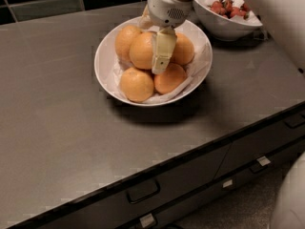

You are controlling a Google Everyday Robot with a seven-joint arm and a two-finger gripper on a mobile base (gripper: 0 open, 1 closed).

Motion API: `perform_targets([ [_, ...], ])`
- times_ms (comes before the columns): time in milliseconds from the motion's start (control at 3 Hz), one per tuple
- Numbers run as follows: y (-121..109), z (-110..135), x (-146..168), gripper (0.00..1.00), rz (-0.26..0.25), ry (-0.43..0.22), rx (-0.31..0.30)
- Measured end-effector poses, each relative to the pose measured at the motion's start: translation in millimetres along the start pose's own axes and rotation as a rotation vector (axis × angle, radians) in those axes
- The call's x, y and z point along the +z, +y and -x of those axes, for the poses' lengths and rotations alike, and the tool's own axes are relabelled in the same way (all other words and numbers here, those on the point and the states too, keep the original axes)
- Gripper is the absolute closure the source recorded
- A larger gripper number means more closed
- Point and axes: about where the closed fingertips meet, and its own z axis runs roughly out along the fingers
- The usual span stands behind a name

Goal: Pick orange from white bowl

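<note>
The white bowl [106, 61] stands on the dark counter, lined with crinkled white paper and holding several oranges. The orange [141, 50], the largest and pale yellow-orange, lies on top near the middle of the pile. My gripper [161, 56] reaches down from above into the bowl. Its cream-coloured tip lies against the right side of that orange, between it and the fruit at the right. The gripper's grey-white body hides the back of the bowl.
A deeper white bowl [224, 27] with red berries stands close behind on the right. The counter's front edge runs diagonally, with drawers [143, 191] below it. Dark tiles [47, 4] line the back wall. A pale robot part fills the right edge.
</note>
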Motion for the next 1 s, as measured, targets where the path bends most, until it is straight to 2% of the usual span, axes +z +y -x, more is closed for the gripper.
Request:
perform_targets([
  [1000,-1.5,1.7,9.3,0.17,0.019,-0.005,-0.005],
])
